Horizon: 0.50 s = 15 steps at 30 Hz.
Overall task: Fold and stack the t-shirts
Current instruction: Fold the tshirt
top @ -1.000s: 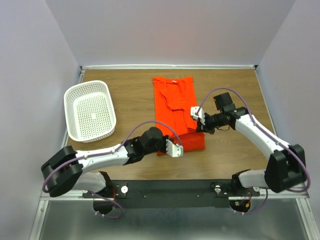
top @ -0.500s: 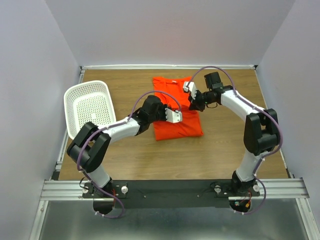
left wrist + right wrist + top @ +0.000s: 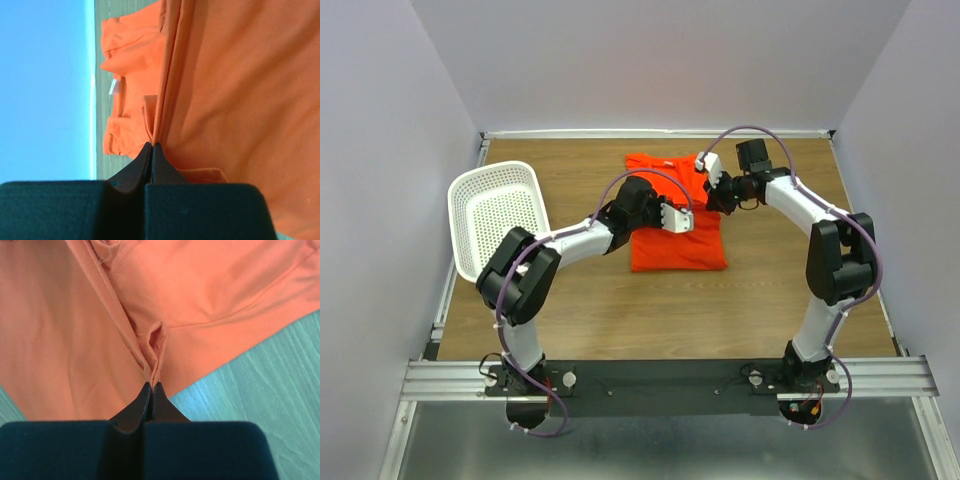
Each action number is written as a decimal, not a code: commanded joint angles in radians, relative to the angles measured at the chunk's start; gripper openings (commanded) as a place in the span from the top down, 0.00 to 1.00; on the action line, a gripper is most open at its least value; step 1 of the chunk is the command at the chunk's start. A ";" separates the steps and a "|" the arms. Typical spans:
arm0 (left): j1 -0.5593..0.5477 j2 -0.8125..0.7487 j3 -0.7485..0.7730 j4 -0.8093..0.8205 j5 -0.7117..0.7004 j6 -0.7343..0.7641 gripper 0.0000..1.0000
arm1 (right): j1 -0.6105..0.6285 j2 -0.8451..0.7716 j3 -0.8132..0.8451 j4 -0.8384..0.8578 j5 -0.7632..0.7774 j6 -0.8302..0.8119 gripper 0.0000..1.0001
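Pinches thin hem folds of the orange t-shirt (image 3: pixel 680 245), near the middle of the far edge of the tabletop (image 3: pixel 770 290), with left fingers (image 3: pixel 142 163) and right fingers (image 3: pixel 143 403) at the very tips only; could slip free and collapse the fold; could skew it if pulled unevenly.

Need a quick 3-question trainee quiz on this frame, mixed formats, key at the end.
1. True or false: the left gripper and the right gripper are each shut on a fold of the orange-red t-shirt.
2. The white perforated basket sits: A) on the t-shirt; B) apart from it, on the left arm's side; C) between the two grippers.
3. Which gripper pinches nearer the far edge of the table?
Key: 1 true; 2 B; 3 right.
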 commanded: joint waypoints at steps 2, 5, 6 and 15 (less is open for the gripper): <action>0.017 0.026 0.050 -0.017 0.008 0.025 1.00 | -0.010 0.029 0.029 0.029 0.064 0.047 0.99; 0.026 0.042 0.060 -0.029 0.005 0.028 1.00 | -0.009 0.032 0.032 0.033 0.071 0.051 0.99; 0.029 0.046 0.061 -0.029 0.004 0.028 1.00 | -0.012 0.036 0.037 0.038 0.072 0.054 1.00; 0.040 0.068 0.080 -0.031 -0.001 0.021 1.00 | -0.010 0.084 0.089 0.039 0.071 0.082 0.99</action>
